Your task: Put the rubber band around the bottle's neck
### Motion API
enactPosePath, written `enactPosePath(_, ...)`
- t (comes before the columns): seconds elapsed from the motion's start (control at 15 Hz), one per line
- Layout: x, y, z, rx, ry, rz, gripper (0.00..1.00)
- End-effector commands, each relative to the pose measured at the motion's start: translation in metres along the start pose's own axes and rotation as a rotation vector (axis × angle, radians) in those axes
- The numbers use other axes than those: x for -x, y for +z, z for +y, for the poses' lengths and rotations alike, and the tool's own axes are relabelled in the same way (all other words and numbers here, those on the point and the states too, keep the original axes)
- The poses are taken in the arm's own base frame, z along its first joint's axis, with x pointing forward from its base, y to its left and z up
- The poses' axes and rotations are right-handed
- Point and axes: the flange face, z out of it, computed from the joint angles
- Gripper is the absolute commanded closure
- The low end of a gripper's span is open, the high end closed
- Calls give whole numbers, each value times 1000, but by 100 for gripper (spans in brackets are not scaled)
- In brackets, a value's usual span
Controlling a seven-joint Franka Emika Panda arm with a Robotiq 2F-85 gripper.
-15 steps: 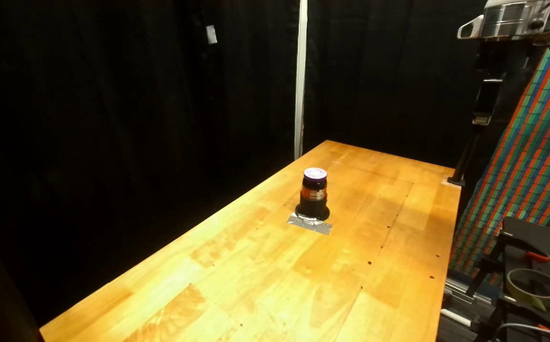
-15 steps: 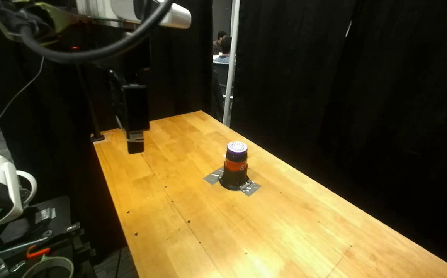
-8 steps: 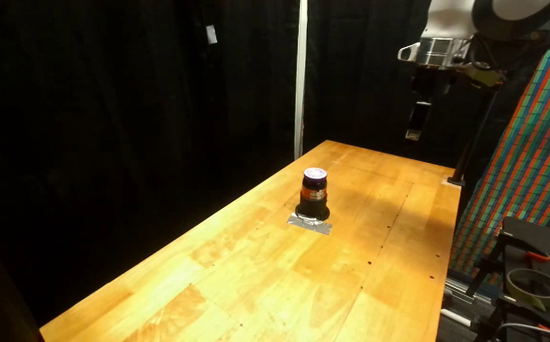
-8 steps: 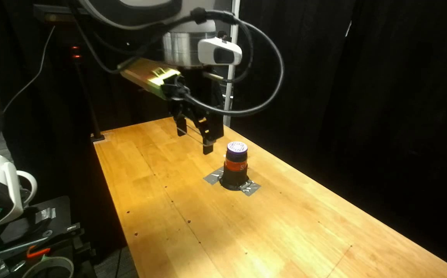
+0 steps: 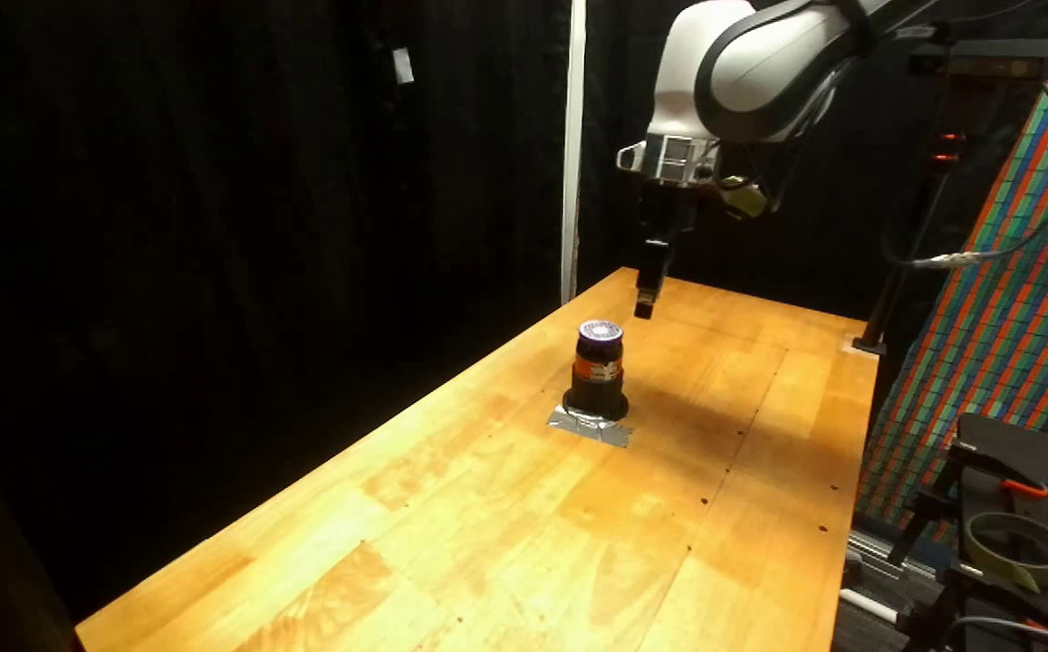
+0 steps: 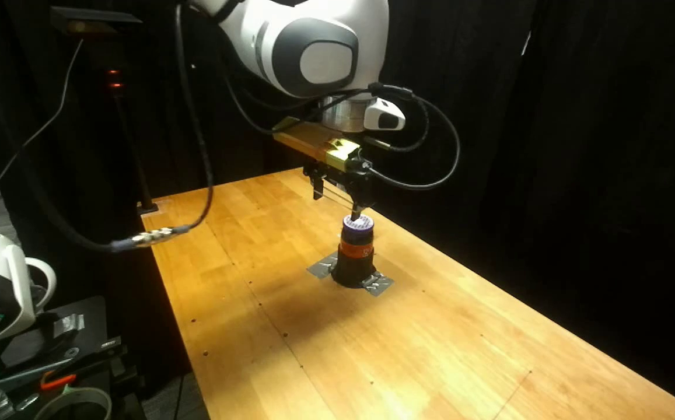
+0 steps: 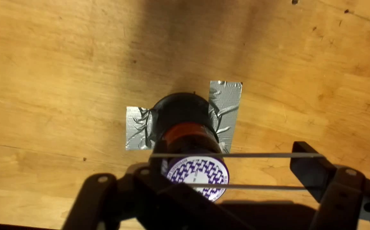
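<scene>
Wrist view now, and the gripper (image 7: pixel 232 171) comes in with its jaws spread wide, a thin pale rubber band (image 7: pixel 261 155) stretched as two strands between the black fingers (image 7: pixel 306 169). Below stands the small squat dark bottle (image 6: pixel 357 240), orange-red label, round purple-and-white lid (image 7: pixel 200 174) on top, upright in a flared black base (image 6: pixel 353 273) fixed with silver tape (image 7: pixel 224 111) to the light wooden table (image 6: pixel 460 350). Lining-up, by my reading: band loaded, bottle not yet ringed! One finger overlaps the lid from here; touching or not, I can't tell. Next it calls for a sideways shift, lid midway between the fingers and inside both strands, then straight down past the lid before the loop is let go.
</scene>
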Motion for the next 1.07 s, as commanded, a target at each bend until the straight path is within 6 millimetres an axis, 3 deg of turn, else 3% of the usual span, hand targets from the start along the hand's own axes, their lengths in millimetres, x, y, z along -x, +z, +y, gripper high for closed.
enactPosePath(0.0, -50, 16, 5, 5, -22, 0, 0)
enactPosePath(0.4, -82, 42, 7, 45, -30, 13, 0)
enactPosePath(1.0, -97, 77, 5, 58, -31, -38, 0)
